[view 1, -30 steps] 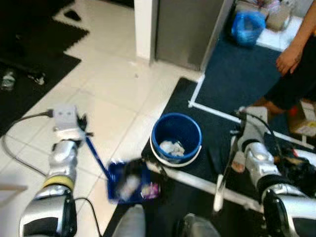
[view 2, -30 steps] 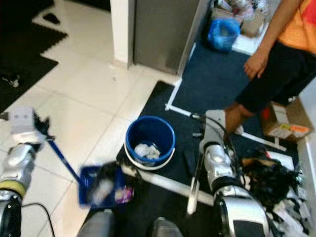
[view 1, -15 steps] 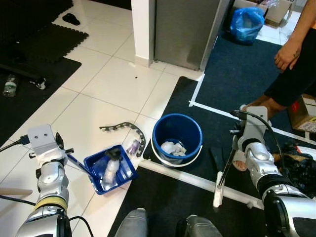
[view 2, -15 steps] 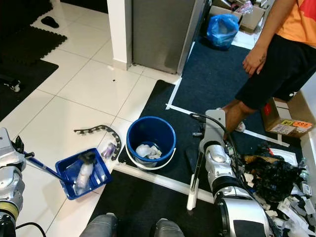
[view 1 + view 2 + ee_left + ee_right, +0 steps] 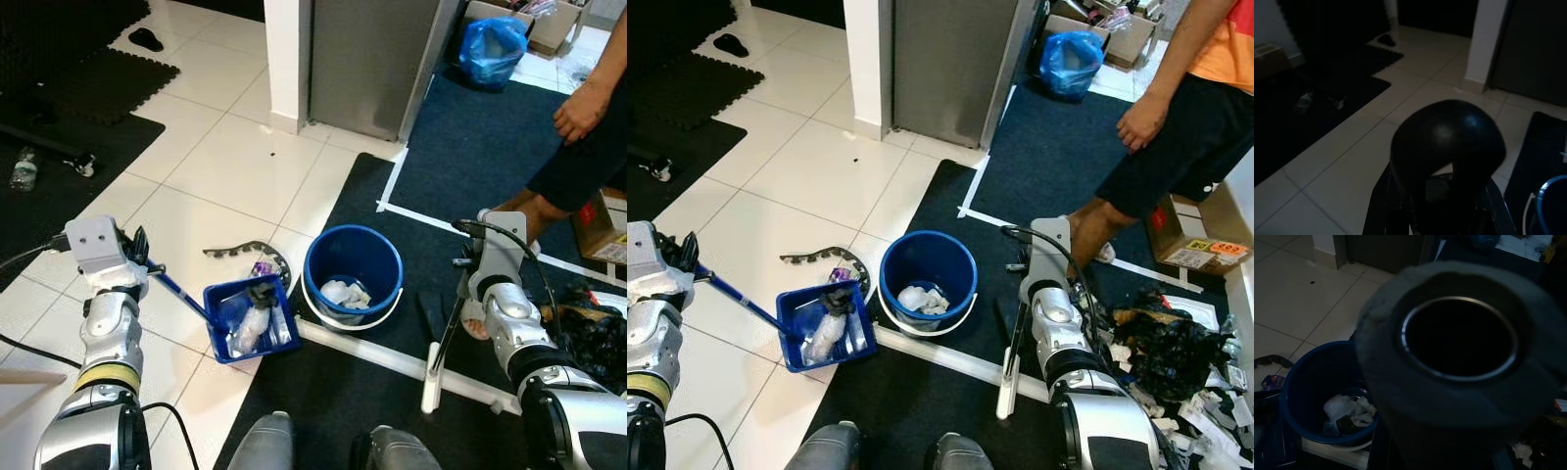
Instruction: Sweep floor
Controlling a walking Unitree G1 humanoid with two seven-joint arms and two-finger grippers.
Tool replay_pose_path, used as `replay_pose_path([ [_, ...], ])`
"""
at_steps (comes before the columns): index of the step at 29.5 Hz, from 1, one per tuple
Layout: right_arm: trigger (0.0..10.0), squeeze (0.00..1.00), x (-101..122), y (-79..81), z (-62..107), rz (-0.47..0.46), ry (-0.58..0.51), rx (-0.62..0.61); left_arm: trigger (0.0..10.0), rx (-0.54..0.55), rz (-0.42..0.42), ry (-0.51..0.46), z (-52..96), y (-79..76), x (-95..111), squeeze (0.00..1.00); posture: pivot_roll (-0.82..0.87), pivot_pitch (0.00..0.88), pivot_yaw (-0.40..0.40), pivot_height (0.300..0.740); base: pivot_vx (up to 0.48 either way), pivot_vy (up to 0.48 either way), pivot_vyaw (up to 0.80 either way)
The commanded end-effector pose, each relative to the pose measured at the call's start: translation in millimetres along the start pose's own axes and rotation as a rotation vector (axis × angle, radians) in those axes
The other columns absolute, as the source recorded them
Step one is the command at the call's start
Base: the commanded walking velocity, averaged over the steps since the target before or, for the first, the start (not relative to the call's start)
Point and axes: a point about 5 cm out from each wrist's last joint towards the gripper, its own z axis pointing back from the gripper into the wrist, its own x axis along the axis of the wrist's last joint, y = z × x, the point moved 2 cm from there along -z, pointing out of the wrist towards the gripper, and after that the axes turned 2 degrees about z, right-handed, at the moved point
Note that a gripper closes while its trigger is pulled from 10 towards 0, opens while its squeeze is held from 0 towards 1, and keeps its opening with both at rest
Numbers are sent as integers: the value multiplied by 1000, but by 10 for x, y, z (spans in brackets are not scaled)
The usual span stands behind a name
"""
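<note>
My left gripper (image 5: 145,262) is shut on the long blue handle of a blue dustpan (image 5: 251,318). The pan rests on the white tiles just left of the blue bucket (image 5: 353,274) and holds a clear bottle and some dark rubbish. Crumpled paper lies in the bucket. My right gripper (image 5: 466,299) is shut on the thin dark broom handle (image 5: 446,338). The broom's white head (image 5: 429,394) stands on the dark carpet right of the bucket. The open top end of the broom handle (image 5: 1459,333) looms close in the right wrist view.
A black curved strip (image 5: 243,250) and a small purple object (image 5: 261,266) lie on the tiles behind the dustpan. A person (image 5: 1176,127) stands at the right, beside a heap of black rubbish (image 5: 1161,352). White tape (image 5: 392,360) crosses the carpet. Black mats (image 5: 69,108) lie far left.
My left arm has lifted and pushed the dustpan to the right, nearer the bucket. The right arm and broom have stayed where they were.
</note>
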Motion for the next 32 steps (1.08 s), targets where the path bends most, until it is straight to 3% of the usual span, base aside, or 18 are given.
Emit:
replay_pose_path([
  [1,10000,0,-57,-17,24,2,16,-4,10000,-21,22,-65,-49,-78,123,0,205,66,-63,740,0,0,0],
  [6,10000,0,-47,-9,19,4,13,0,10000,-45,27,-94,-77,-126,189,0,207,63,-65,740,0,0,0],
  [11,10000,0,-36,-3,15,4,11,4,10000,-11,9,-125,-98,-59,279,0,206,64,-66,740,0,0,0],
  [14,10000,0,-36,2,15,6,10,9,10000,115,-16,-180,-120,159,453,0,206,66,-68,740,0,0,0],
  [19,10000,0,-42,5,17,5,12,10,10000,193,-16,-241,-154,302,661,0,205,66,-66,740,0,0,0],
  [26,10000,0,-38,11,15,0,11,7,10000,86,-12,-247,-236,116,734,0,202,63,-63,740,0,0,0],
  [32,10000,0,-32,-11,11,1,13,-1,10000,60,-9,-273,-275,49,830,0,203,58,-65,740,234,0,0],
])
